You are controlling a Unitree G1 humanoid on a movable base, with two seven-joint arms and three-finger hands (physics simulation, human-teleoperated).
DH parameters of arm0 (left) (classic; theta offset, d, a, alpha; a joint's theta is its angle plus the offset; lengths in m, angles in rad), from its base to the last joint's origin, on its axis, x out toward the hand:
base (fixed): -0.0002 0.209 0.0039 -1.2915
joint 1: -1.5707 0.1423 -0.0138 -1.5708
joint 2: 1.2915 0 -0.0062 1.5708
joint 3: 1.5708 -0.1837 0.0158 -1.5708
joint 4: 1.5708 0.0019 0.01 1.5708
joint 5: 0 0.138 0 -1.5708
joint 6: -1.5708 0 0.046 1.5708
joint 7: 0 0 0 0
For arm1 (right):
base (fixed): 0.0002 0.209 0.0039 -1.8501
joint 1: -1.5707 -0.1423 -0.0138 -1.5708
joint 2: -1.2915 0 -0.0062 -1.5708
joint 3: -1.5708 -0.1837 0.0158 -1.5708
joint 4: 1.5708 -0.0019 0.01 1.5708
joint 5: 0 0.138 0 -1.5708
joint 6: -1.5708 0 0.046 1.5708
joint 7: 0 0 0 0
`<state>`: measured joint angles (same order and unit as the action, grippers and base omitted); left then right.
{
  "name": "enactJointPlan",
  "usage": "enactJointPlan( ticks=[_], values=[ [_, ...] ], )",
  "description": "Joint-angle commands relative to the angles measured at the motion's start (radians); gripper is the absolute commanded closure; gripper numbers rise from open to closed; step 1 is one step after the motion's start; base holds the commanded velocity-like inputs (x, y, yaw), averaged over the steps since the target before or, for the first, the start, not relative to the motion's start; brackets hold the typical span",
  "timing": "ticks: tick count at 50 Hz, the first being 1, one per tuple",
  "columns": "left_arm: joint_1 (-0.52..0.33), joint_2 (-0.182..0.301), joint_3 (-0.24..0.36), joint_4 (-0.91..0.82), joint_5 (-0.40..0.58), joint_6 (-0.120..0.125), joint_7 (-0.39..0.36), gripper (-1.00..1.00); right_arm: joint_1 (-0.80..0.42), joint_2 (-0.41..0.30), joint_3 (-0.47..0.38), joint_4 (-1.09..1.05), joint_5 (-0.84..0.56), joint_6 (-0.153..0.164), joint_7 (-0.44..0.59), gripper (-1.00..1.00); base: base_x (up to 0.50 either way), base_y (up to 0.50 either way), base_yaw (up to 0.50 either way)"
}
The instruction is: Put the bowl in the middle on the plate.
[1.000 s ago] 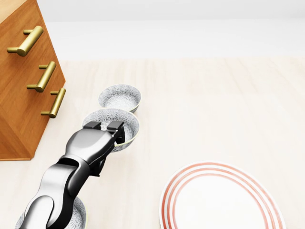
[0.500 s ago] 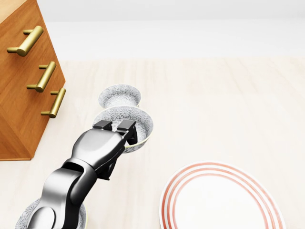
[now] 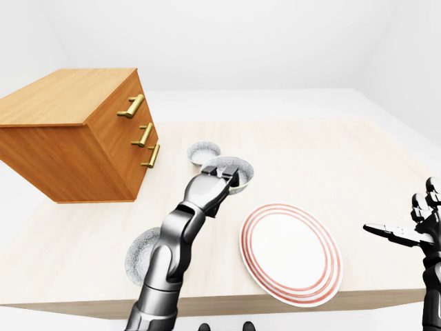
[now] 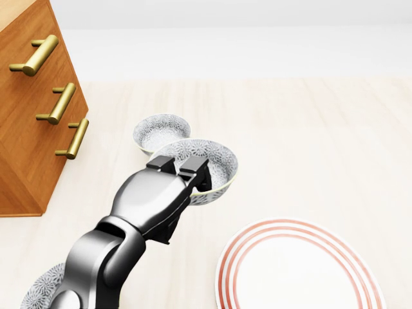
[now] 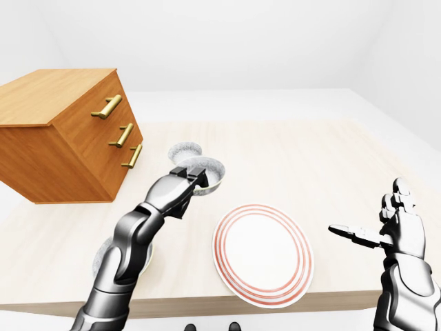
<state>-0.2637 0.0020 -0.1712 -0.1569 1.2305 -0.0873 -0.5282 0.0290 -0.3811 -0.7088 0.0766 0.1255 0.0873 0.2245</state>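
The bench (image 4: pixel 322 129) carries the plate (image 4: pixel 299 270) at five o'clock of the middle bowl (image 4: pixel 209 161). The left hand (image 4: pixel 158 199) clenches the bowl's rim. Carry it level, centre it over the rings, then lower. The right hand (image 5: pixel 400 224) hangs open.

The left robot hand (image 5: pixel 175 190) grips the bowl (image 5: pixel 211 178) up-left of the plate (image 5: pixel 262 253).
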Motion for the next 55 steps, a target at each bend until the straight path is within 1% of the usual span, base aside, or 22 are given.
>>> enactJointPlan(
  ticks=[1,3,4,5,7,10,11,14,19,24,27,31,33,35,42,44,46,50,55],
  values=[
    [0.021,-0.034,-0.036,-0.097,-0.030,0.000,-0.016,1.00,0.002,0.001,0.000,-0.010,-0.001,0.000,-0.001,-1.00,0.00,0.00,0.00],
    [0.043,-0.042,-0.056,-0.113,-0.047,0.000,-0.019,1.00,0.002,0.002,-0.002,-0.013,-0.001,0.000,0.001,-1.00,0.00,0.00,0.00],
    [0.043,-0.037,-0.058,-0.105,-0.060,0.000,-0.016,1.00,0.003,0.002,-0.004,-0.014,-0.001,0.000,0.002,-1.00,0.00,0.00,0.00],
    [0.045,-0.042,-0.061,-0.112,-0.066,0.000,-0.014,1.00,0.003,0.002,-0.004,-0.020,-0.001,0.000,0.002,-1.00,0.00,0.00,0.00],
    [0.050,-0.045,-0.067,-0.124,-0.068,0.000,-0.024,1.00,0.001,0.003,-0.004,-0.013,-0.002,0.000,0.002,-1.00,0.00,0.00,0.00],
    [0.058,-0.045,-0.077,-0.120,-0.085,0.000,-0.012,1.00,0.000,0.001,-0.003,-0.011,-0.002,0.000,0.001,-1.00,0.00,0.00,0.00],
    [0.068,-0.053,-0.087,-0.142,-0.086,0.000,-0.023,1.00,0.002,0.002,-0.003,-0.015,-0.002,0.000,0.001,-1.00,0.00,0.00,0.00],
    [0.078,-0.062,-0.102,-0.156,-0.101,0.000,-0.017,1.00,0.003,0.003,-0.006,-0.028,-0.003,0.000,0.002,-1.00,0.00,0.00,0.00],
    [0.085,-0.068,-0.115,-0.182,-0.109,0.000,-0.022,1.00,0.000,0.002,-0.006,-0.019,-0.005,0.000,0.002,-1.00,0.00,0.00,0.00],
    [0.090,-0.068,-0.120,-0.184,-0.114,0.000,-0.013,1.00,-0.002,0.000,-0.004,-0.013,-0.005,0.000,0.001,-1.00,0.00,0.00,0.00],
    [0.104,-0.073,-0.135,-0.143,-0.110,0.000,0.033,1.00,-0.003,-0.002,0.000,-0.002,-0.005,0.000,-0.002,-1.00,0.00,0.00,0.00],
    [0.114,-0.082,-0.148,-0.164,-0.124,0.000,0.015,1.00,-0.006,-0.005,0.004,0.016,-0.003,0.000,-0.005,-1.00,0.00,0.00,0.00],
    [0.125,-0.083,-0.164,-0.186,-0.132,0.000,0.010,1.00,-0.005,-0.004,0.005,0.013,-0.002,0.000,-0.005,-1.00,0.00,0.00,0.00],
    [0.126,-0.081,-0.169,-0.184,-0.144,0.000,0.021,1.00,-0.005,-0.005,0.005,0.013,-0.002,0.000,-0.006,-1.00,0.00,0.00,0.00],
    [0.140,-0.079,-0.184,-0.205,-0.148,0.000,0.011,1.00,-0.002,-0.003,0.004,0.001,-0.004,0.000,-0.006,-1.00,0.00,0.00,0.00],
    [0.143,-0.076,-0.185,-0.200,-0.154,0.000,0.024,1.00,-0.001,-0.002,0.003,-0.004,-0.005,0.000,-0.005,-1.00,0.00,0.00,0.00],
    [0.155,-0.078,-0.199,-0.217,-0.167,0.000,0.015,1.00,-0.003,-0.002,0.003,0.006,-0.006,0.000,-0.004,-1.00,0.00,0.00,0.00],
    [0.154,-0.075,-0.199,-0.206,-0.163,0.000,0.020,1.00,-0.002,-0.002,0.005,0.002,-0.006,0.000,-0.005,-1.00,0.00,0.00,0.00],
    [0.169,-0.078,-0.216,-0.208,-0.154,0.000,0.024,1.00,-0.003,-0.002,0.004,0.003,-0.009,0.000,-0.004,-1.00,0.00,0.00,0.00]
  ],
)
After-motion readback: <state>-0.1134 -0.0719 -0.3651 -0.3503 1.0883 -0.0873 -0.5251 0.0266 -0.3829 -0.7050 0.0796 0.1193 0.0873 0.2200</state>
